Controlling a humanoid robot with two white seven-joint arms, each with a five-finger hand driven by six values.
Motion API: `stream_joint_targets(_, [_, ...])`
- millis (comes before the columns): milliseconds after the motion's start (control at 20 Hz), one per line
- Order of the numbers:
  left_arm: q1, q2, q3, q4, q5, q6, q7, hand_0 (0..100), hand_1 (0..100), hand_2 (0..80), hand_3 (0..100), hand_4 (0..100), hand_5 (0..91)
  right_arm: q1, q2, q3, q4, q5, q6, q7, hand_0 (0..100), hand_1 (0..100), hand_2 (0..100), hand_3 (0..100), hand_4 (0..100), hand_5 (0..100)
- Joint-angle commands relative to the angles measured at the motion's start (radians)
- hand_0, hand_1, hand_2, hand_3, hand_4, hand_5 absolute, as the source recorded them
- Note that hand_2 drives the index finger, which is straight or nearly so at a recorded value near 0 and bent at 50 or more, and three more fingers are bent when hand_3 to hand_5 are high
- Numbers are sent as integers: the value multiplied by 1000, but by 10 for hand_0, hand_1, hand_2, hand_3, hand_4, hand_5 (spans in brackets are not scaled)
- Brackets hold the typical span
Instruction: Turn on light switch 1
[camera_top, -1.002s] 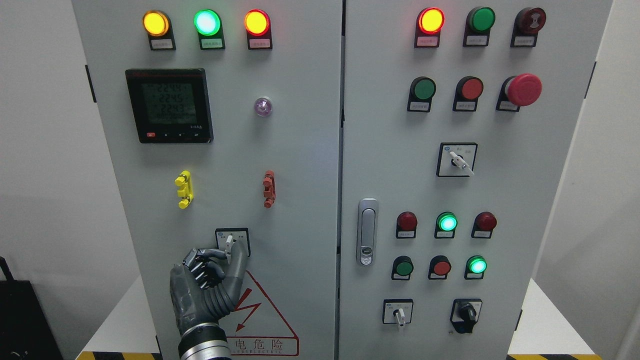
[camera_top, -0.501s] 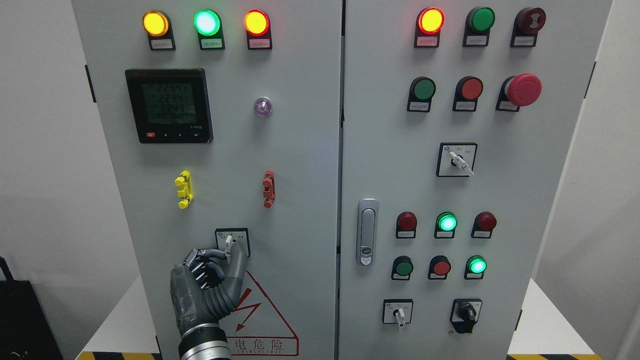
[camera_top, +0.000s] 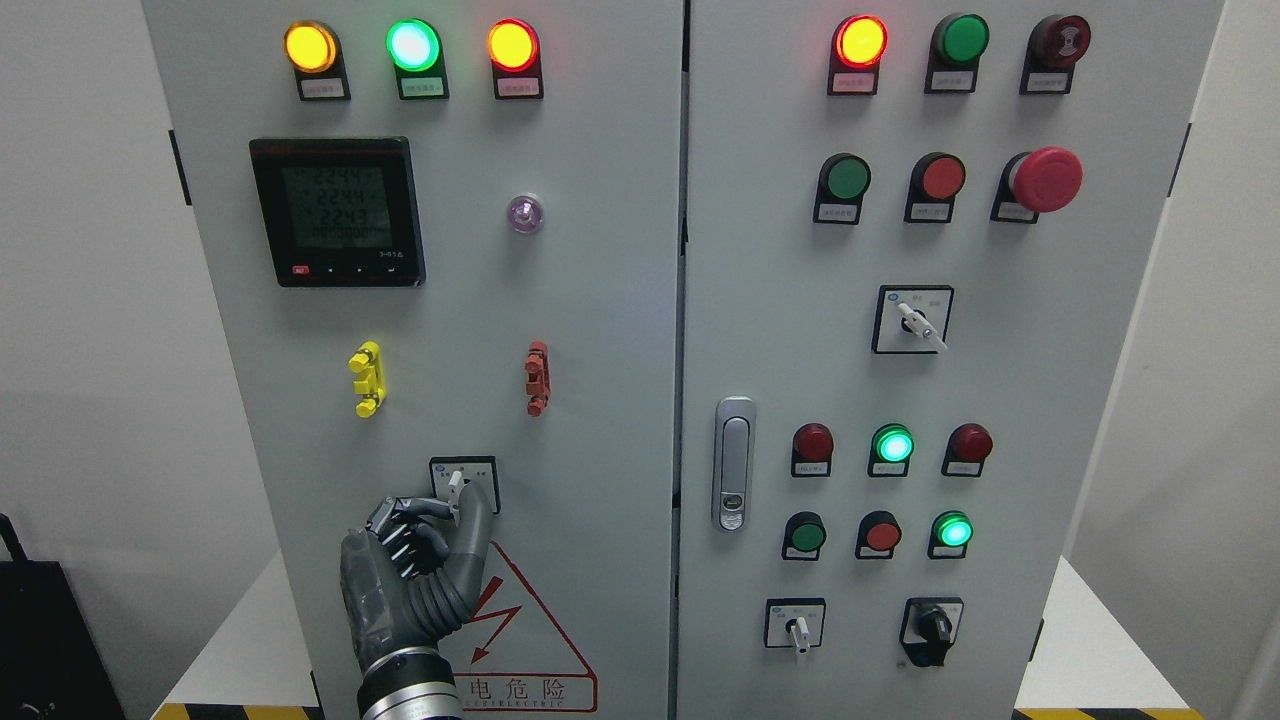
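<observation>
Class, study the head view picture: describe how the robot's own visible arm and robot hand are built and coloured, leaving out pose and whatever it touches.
Only one limb shows. The left robot hand has a dark grey, rubbery-looking skin with ribbed, segmented fingers. Between the curled fingers, bare metal joints and linkages glint silver. Below it, the wrist is a shiny, silver-grey metallic cuff with a dark band. No cables or markings are visible.

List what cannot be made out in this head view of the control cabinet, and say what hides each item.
- Selector switch under the left hand: the fingers cover its lower half, so its setting is unreadable.
- Label plates such as the one under the green lamp: print too small.
- Meter display: digits dim and blurred.
- Right hand: out of frame.
</observation>
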Motion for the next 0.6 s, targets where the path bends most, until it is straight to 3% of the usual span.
stream_joint_targets(0, [1, 0, 0, 0, 0, 0, 5, 401, 648, 646, 988, 979, 865, 0, 0, 1, 0, 0, 0, 1, 0, 0, 0, 0, 0, 0])
stream_joint_targets(551, [2, 0, 0, 0, 0, 0, 5, 447, 625, 649, 993, 984, 866, 0, 0, 1, 0, 0, 0, 1, 0, 0, 0, 0, 0, 0])
